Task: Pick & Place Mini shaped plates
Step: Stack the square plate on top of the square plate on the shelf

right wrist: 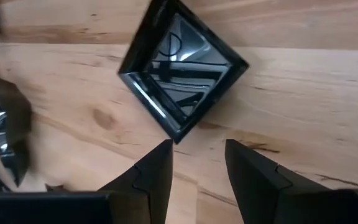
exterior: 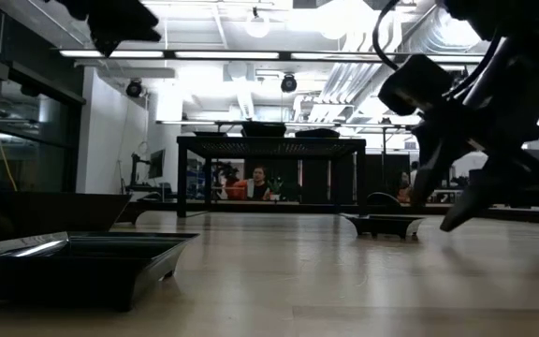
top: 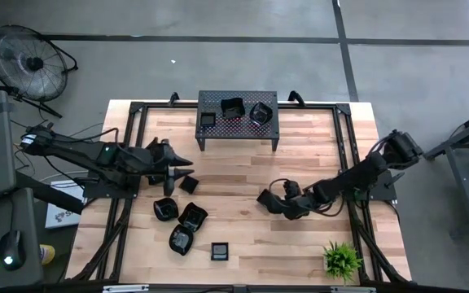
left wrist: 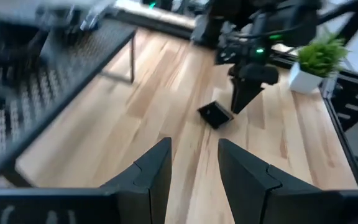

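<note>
Several mini shaped plates, small glossy black dishes, lie on the wooden table: one square plate (right wrist: 182,65) (top: 264,196) at mid-table, one (top: 189,184) by my left gripper, and a group (top: 180,224) toward the near left. Three more (top: 234,111) sit on the black perforated stand (top: 218,130) at the far side. My right gripper (right wrist: 197,168) (top: 272,202) is open and slants down just short of the square plate's corner, with nothing between its fingers. My left gripper (left wrist: 194,168) (top: 186,167) hangs open and empty above the table's left part.
A small potted plant (top: 342,259) stands at the near right corner. A black metal frame (top: 342,130) runs around the table's edges. In the low view a plate (exterior: 73,262) lies close to the camera. A person (exterior: 257,184) sits in the room beyond the table.
</note>
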